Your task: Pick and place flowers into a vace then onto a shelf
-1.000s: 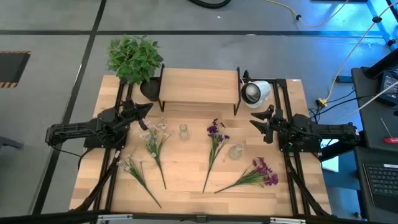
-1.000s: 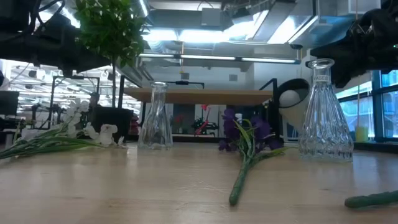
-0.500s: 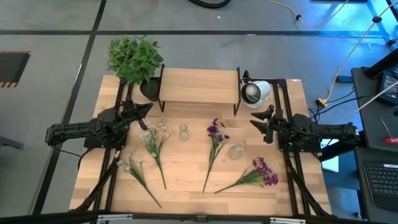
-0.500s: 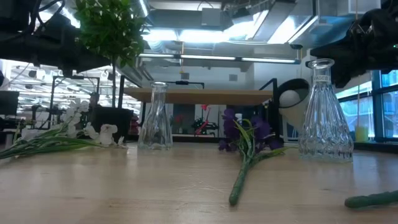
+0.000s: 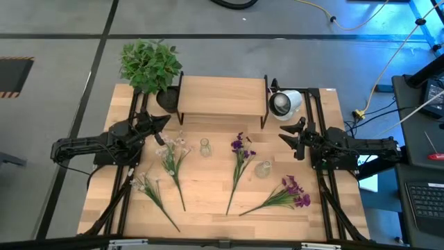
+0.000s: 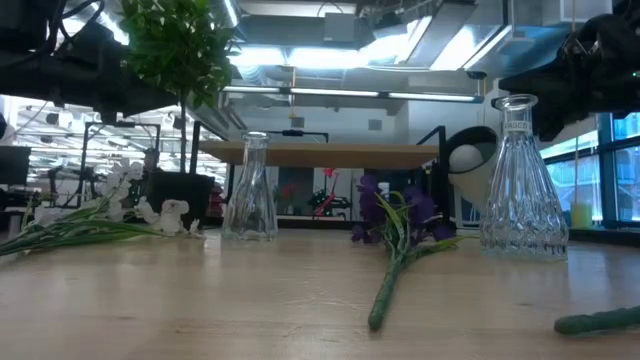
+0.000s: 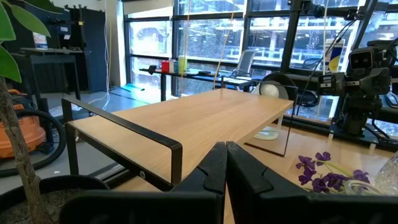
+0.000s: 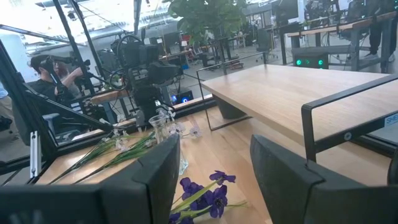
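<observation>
Several flowers lie flat on the table. Two white-pink ones [image 5: 173, 157] [image 5: 150, 188] are at the left, also seen in the low view as white-pink flowers [image 6: 90, 215]. Two purple ones [image 5: 239, 155] [image 5: 286, 195] lie at the middle and right. Two clear glass vases [image 5: 205, 146] [image 5: 263, 169] stand upright among them. The shelf [image 5: 222, 96] stands at the far edge. My left gripper [image 5: 164, 120] [image 7: 225, 163] hovers shut near the shelf's left end. My right gripper [image 5: 290, 130] [image 8: 214, 171] hovers open near the shelf's right end. Neither touches anything.
A potted leafy plant [image 5: 150, 64] stands at the far left corner beside the shelf. A white round device [image 5: 284, 103] sits at the shelf's right end. Black frame rails [image 5: 132, 111] run along both table sides. Bare tabletop [image 5: 208, 201] shows toward the near edge.
</observation>
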`<state>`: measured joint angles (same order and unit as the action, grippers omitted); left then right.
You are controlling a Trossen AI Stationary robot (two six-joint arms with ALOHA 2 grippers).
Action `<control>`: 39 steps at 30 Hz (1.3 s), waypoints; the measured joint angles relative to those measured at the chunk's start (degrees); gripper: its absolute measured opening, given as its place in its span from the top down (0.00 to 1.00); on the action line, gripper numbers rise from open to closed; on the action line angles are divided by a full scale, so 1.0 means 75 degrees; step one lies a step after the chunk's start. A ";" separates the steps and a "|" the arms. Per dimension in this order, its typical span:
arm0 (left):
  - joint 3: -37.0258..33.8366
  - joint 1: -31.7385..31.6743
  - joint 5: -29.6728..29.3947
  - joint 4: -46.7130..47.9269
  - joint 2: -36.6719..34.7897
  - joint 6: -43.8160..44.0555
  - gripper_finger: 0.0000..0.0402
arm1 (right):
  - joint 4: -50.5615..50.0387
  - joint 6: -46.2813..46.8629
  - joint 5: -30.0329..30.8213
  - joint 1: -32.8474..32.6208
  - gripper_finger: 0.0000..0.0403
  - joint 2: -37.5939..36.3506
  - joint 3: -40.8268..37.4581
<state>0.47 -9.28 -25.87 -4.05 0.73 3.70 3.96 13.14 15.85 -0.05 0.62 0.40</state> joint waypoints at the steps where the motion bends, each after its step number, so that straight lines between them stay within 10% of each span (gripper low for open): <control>1: 0.0000 0.0000 -0.0003 0.0003 0.0003 0.0003 0.99 | 0.0000 0.0004 -0.0002 0.0002 0.51 0.0000 0.0000; 39: 0.0001 0.0000 -0.0003 0.0000 0.0003 0.0000 0.99 | 0.0030 0.1746 0.0343 0.0003 0.51 0.0003 0.0000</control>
<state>0.48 -9.28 -25.89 -4.05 0.75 3.70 4.19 26.23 18.42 -0.03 0.64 0.40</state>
